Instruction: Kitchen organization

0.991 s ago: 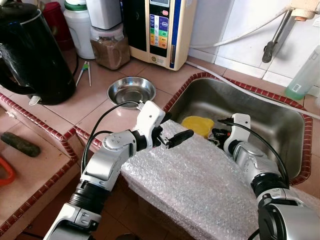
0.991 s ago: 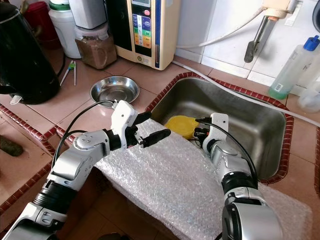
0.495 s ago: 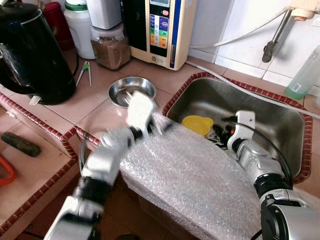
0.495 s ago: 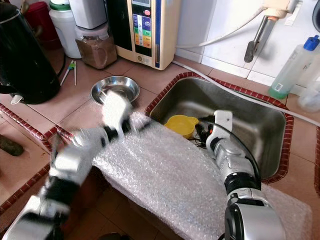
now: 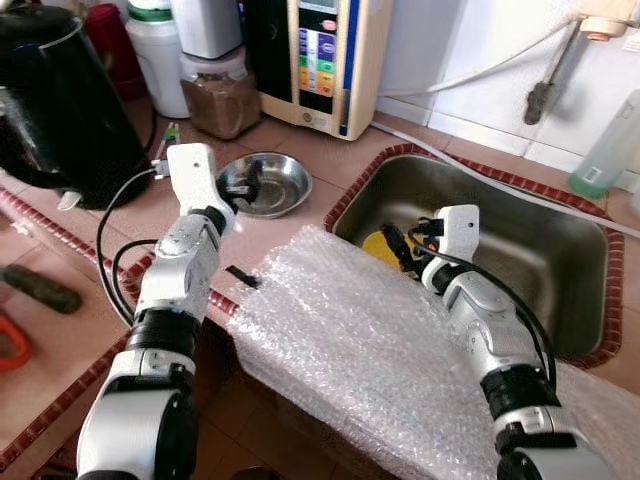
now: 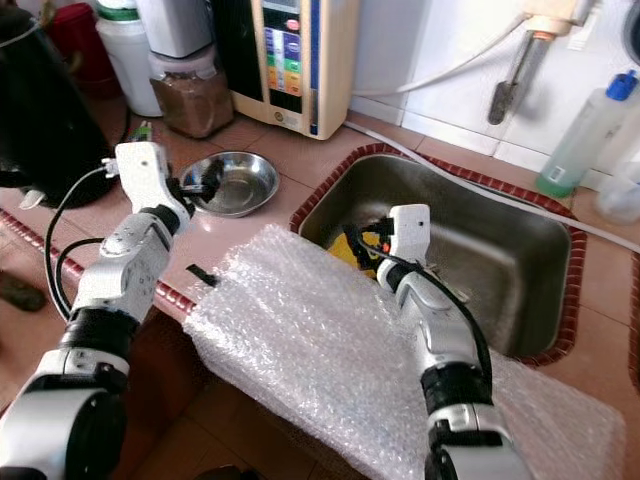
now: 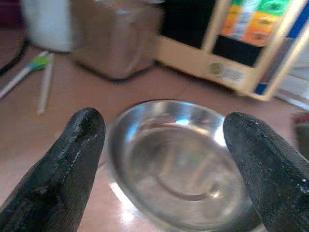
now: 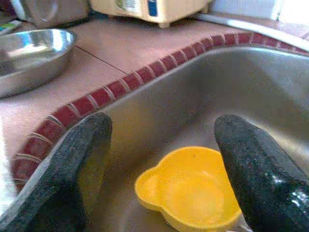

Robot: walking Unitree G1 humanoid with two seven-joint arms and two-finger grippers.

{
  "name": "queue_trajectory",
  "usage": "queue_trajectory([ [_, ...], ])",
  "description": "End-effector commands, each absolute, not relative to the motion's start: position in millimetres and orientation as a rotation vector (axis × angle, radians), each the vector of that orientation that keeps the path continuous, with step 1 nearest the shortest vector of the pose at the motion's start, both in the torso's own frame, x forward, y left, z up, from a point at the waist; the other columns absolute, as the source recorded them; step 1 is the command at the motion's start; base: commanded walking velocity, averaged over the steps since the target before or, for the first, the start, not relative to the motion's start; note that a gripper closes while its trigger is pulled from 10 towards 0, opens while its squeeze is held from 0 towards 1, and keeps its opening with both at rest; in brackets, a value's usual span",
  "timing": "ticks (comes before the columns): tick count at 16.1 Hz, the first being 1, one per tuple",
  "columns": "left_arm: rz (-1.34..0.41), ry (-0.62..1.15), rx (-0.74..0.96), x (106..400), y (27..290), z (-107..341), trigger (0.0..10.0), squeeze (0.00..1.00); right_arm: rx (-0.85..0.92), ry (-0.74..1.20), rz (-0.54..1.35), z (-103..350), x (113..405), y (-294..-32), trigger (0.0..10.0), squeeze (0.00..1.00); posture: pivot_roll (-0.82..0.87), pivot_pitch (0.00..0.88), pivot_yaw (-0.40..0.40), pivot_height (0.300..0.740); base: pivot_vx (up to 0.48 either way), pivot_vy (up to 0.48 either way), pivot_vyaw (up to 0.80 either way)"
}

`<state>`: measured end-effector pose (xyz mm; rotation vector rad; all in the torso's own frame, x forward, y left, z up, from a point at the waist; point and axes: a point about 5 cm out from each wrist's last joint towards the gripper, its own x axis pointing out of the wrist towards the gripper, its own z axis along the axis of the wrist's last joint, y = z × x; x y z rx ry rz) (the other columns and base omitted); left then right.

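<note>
A steel bowl (image 5: 268,184) sits on the tiled counter left of the sink (image 5: 520,225). My left gripper (image 5: 245,183) hovers at the bowl's near rim. In the left wrist view it (image 7: 165,120) is open, with the bowl (image 7: 183,164) between its fingers. A yellow cup (image 8: 193,193) lies at the sink's near left corner. My right gripper (image 5: 395,245) hangs open just above it, one finger to each side (image 8: 163,123). A sheet of bubble wrap (image 5: 380,350) drapes over the counter's front edge and hides part of the cup.
A black kettle (image 5: 60,100) stands at the far left. A brown-filled jar (image 5: 220,95), a white container (image 5: 155,50) and a water purifier (image 5: 320,55) line the back. A green bottle (image 5: 610,150) stands right of the sink. A small black piece (image 5: 240,277) lies by the wrap.
My left arm has swung off the bubble wrap, left and back to the steel bowl. My right gripper has shifted left in the sink, over the yellow cup.
</note>
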<state>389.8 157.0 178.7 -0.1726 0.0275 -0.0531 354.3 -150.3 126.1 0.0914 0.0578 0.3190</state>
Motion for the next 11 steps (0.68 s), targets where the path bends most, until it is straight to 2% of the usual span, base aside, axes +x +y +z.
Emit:
queue_trajectory([
  [1,-0.011,0.051,-0.19,392,158,177,10.0,1.0,0.088,0.05,0.33,129,353,-149,10.0,1.0,0.01,0.06,0.012,0.74,0.0,0.0,0.0],
  [2,0.042,0.105,-0.135,393,162,169,10.0,1.0,0.07,0.057,0.333,126,350,-149,10.0,1.0,0.02,0.06,0.012,0.74,0.0,0.0,0.0],
  [3,0.046,0.129,-0.157,394,162,166,10.0,1.0,0.073,0.06,0.337,125,348,-149,10.0,1.0,0.02,0.06,0.012,0.74,0.0,0.0,0.0],
  [4,0.052,0.148,-0.129,396,161,164,10.0,0.97,0.083,0.069,0.352,123,344,-150,10.0,1.0,0.01,0.061,0.014,0.74,0.0,0.0,0.0],
  [5,0.046,0.172,-0.112,396,159,161,10.0,0.59,0.094,0.053,0.368,125,342,-149,10.0,0.8,0.01,0.061,0.016,0.74,0.0,0.0,0.0],
  [6,0.042,0.187,-0.092,397,157,159,10.0,0.48,0.096,0.042,0.377,127,341,-148,10.0,0.43,0.01,0.061,0.017,0.74,0.0,0.0,0.0],
  [7,0.048,0.219,-0.134,398,153,156,10.0,0.0,0.121,0.014,0.418,131,338,-144,10.0,0.0,0.0,0.06,0.022,0.74,0.0,0.0,0.0],
  [11,0.064,0.288,-0.233,402,147,153,10.0,0.0,0.135,-0.019,0.557,137,323,-130,10.0,0.0,-0.01,0.06,0.034,0.74,0.0,0.0,0.0],
])
